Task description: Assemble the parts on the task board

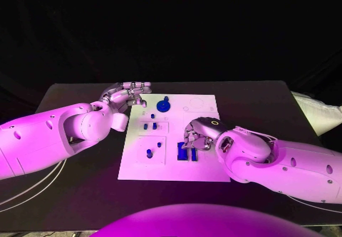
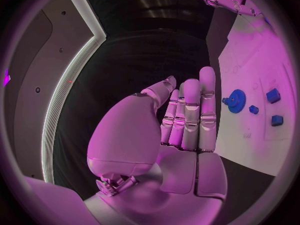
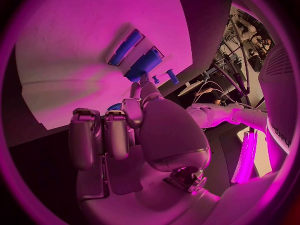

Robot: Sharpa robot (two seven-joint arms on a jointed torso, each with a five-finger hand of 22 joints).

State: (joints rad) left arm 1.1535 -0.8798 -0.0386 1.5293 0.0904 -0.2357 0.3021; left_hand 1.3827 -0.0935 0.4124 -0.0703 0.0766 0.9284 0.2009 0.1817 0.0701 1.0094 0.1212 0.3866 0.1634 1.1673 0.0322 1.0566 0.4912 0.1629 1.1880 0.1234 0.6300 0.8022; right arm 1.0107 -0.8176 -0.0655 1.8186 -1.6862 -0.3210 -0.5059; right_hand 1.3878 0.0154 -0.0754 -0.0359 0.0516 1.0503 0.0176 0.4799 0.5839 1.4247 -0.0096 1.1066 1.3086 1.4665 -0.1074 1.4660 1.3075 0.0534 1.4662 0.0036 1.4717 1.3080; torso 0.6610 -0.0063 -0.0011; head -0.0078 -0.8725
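The white task board (image 1: 203, 165) lies in the middle of the black table. A blue gear (image 1: 164, 104) stands near its far edge, and small blue pegs (image 1: 146, 127) sit at its left side. Two blue bars (image 1: 187, 154) lie side by side near its middle. My right hand (image 1: 197, 136) hangs over the board just behind the bars. Its fingers (image 3: 103, 135) are curled, and one fingertip reaches the wider blue bar (image 3: 145, 65); whether it holds anything is hidden. My left hand (image 1: 128, 96) hovers at the board's far left corner, fingers (image 2: 190, 115) straight and holding nothing.
The black table (image 1: 71, 98) runs wide on both sides of the board. In the left wrist view the gear (image 2: 236, 101) and two small blue blocks (image 2: 274, 96) show on the board (image 2: 262, 60). Two pegs (image 3: 172, 76) stand left of the bars.
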